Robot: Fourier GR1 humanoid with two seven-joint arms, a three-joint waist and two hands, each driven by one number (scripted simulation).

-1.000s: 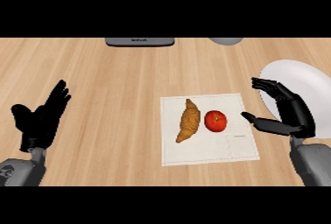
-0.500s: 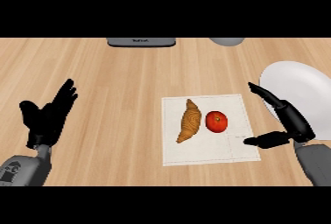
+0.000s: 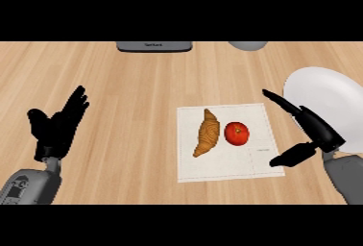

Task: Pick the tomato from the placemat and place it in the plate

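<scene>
Head view: wooden counter (image 3: pixel 142 86), tomato (image 3: pixel 237 133) on placemat (image 3: pixel 227 166), right hand (image 3: pixel 312 132) spread open, empty, beside it.

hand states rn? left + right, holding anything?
Left hand: open, holding nothing, resting at the view's left.
Right hand: open, holding nothing, spread beside the tomato, not touching it.

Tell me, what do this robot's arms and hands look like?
Each arm ends in a black hand with slim fingers and a thumb, shaped much like a person's. The left hand sits on a grey forearm with a rounded casing that bears faint dark markings. The right hand joins a plain grey forearm. No cables or sleeves show.
</scene>
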